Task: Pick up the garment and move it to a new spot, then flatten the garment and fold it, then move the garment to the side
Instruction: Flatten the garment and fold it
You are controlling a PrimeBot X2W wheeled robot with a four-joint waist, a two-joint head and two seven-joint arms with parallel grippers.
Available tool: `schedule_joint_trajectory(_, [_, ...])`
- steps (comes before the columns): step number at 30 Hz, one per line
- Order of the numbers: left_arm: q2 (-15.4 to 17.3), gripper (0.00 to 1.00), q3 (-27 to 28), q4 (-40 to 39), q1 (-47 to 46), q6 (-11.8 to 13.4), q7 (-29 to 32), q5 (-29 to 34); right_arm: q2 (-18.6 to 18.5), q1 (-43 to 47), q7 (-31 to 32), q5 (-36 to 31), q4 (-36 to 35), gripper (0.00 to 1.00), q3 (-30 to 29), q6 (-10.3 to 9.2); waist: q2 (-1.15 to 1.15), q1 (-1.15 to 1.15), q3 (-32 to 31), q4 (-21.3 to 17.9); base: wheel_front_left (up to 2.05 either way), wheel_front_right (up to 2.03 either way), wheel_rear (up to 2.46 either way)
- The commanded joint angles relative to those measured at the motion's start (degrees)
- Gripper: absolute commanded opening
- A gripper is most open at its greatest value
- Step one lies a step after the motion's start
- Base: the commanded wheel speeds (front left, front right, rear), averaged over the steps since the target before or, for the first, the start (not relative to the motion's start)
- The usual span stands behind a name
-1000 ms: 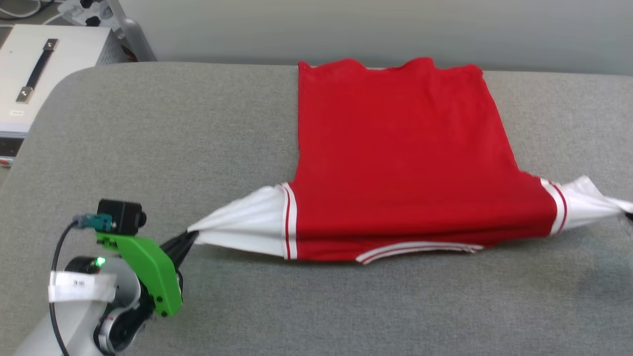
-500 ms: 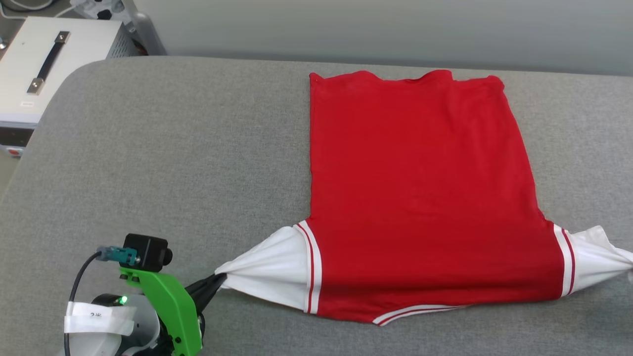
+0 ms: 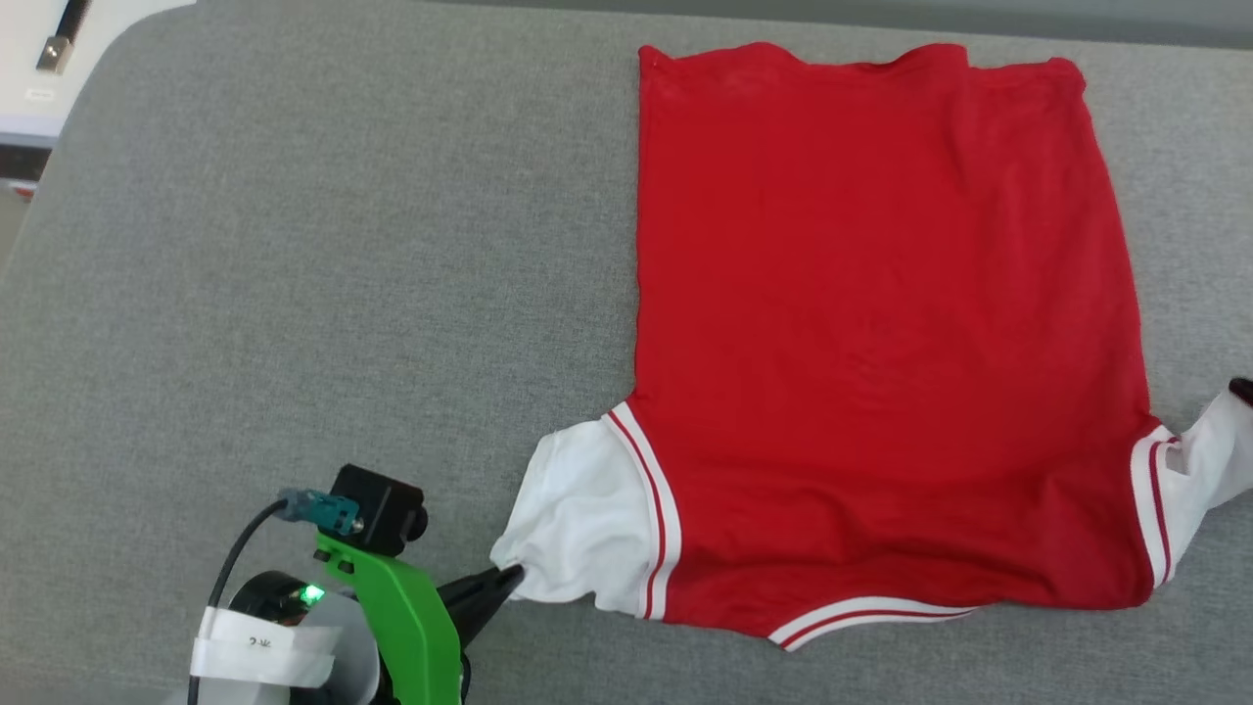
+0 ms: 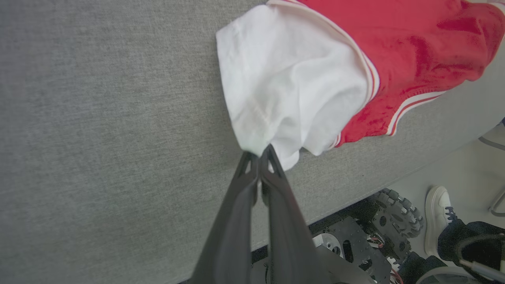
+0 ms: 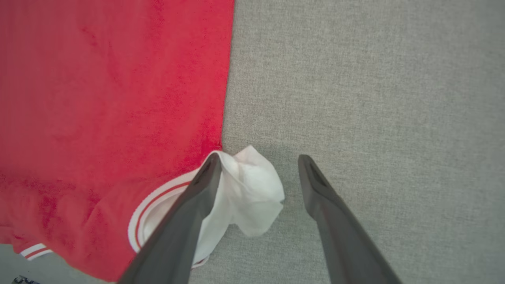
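One garment (image 3: 881, 323) lies lengthwise, hem far, collar near.

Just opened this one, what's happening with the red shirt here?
The robot is working on the garment, spread flat on the grey table. The left gripper is shut on the tip of one white sleeve. The right gripper is open, with the other sleeve lying slack between its fingers, not gripped.

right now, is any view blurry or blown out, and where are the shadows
Head view: even, soft light, the garment sharp. Left wrist view: white sleeve overbright, its folds faint. Right wrist view: red cloth smeared soft at the left; faint shadow on the grey surface by the other sleeve.
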Motion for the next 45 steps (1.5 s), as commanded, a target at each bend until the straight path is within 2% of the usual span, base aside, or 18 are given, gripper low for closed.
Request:
schedule_joint_trajectory(1, [0.67,0.0,-0.44,-1.13,-0.43,0.38,0.63,1.09,-0.47,-3.23,1.13,-0.09,-0.55,1.0,0.35,-0.06,0.0,0.0,4.56,2.45,0.0,0.0,0.0])
schedule_joint_trajectory(8, [0.12,0.0,-1.7,-4.93,-2.64,1.59,0.9,4.82,-1.59,-18.91,9.07,-2.04,2.01,1.0,2.77,-0.06,0.0,0.0,11.93,6.61,0.0,0.0,0.0])
schedule_joint_trajectory(13, [-1.36,0.0,-3.07,-5.7,-4.39,0.86,0.36,6.57,-2.03,-31.04,13.41,-5.75,6.98,1.0,4.21,-0.06,0.0,0.0,16.24,9.81,0.0,0.0,0.0])
schedule_joint_trajectory(19, [-3.55,0.0,-4.68,-5.58,-6.12,-0.48,-0.47,7.62,-3.66,-42.56,15.52,-10.88,14.14,1.0,6.69,-0.06,0.0,0.0,20.12,13.48,0.0,0.0,0.0])
schedule_joint_trajectory(25, [-5.9,0.0,-4.92,-4.41,-7.51,-1.49,-3.24,8.42,-6.41,-48.24,14.39,-14.32,19.74,1.0,9.35,-0.06,0.0,0.0,22.31,16.44,0.0,0.0,0.0])
schedule_joint_trajectory(37, [-7.74,0.0,-5.9,-2.84,-8.75,-2.4,-4.74,9.06,-7.52,-50.16,13.51,-14.66,26.69,1.0,13.62,-0.06,0.0,0.0,23.47,18.73,0.0,0.0,0.0])
schedule_joint_trajectory(38, [-7.77,0.0,-5.9,-2.8,-8.81,-2.4,-4.78,9.08,-7.48,-50.04,13.77,-14.31,26.9,0.81,13.9,-0.06,0.0,0.0,23.52,18.76,0.0,0.0,0.0])
schedule_joint_trajectory(39, [-7.81,0.0,-5.9,-2.73,-8.87,-2.38,-4.82,9.09,-7.49,-49.86,13.98,-13.97,27.06,0.24,14.29,-0.06,0.0,0.0,23.53,18.79,0.0,0.0,0.0])
schedule_joint_trajectory(40, [-7.83,0.0,-5.9,-2.65,-8.92,-2.37,-4.84,9.1,-7.64,-49.65,14.13,-13.78,27.1,0.0,14.77,-0.06,0.0,0.0,23.5,18.8,0.0,0.0,0.0])
schedule_joint_trajectory(45, [-7.83,0.0,-5.79,-2.12,-9.06,-2.22,-4.94,9.0,-8.92,-48.18,13.84,-12.74,27.4,0.0,16.31,-0.06,0.0,0.0,22.64,18.39,0.0,0.0,0.0])
